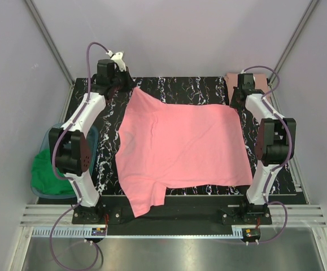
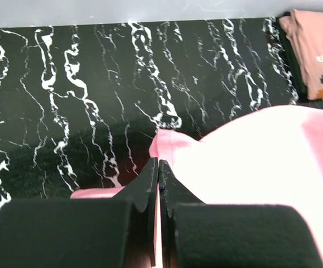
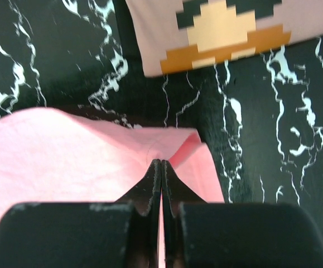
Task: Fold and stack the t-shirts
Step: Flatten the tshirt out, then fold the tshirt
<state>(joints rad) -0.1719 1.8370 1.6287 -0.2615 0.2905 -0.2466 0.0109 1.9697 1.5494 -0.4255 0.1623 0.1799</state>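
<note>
The bright pink t-shirt (image 1: pixel 180 149) lies spread over the black marbled mat (image 1: pixel 197 90), one sleeve hanging past the near edge. My left gripper (image 1: pixel 130 87) is shut on its far left corner; the left wrist view shows pink cloth (image 2: pixel 250 167) pinched between the closed fingertips (image 2: pixel 158 165). At the far right corner my right gripper (image 1: pixel 236 103) is shut too, with pink fabric (image 3: pixel 83 156) bunched at its tips (image 3: pixel 161 164). The salmon t-shirt (image 1: pixel 232 78) lies folded at the back right corner, its orange-and-dark print (image 3: pixel 222 30) facing up, also visible in the left wrist view (image 2: pixel 314 50).
A blue bin (image 1: pixel 42 195) holding green cloth (image 1: pixel 49 166) stands off the table's left side. Grey walls close in the back and both sides. A metal rail (image 1: pixel 163 231) runs along the near edge by the arm bases.
</note>
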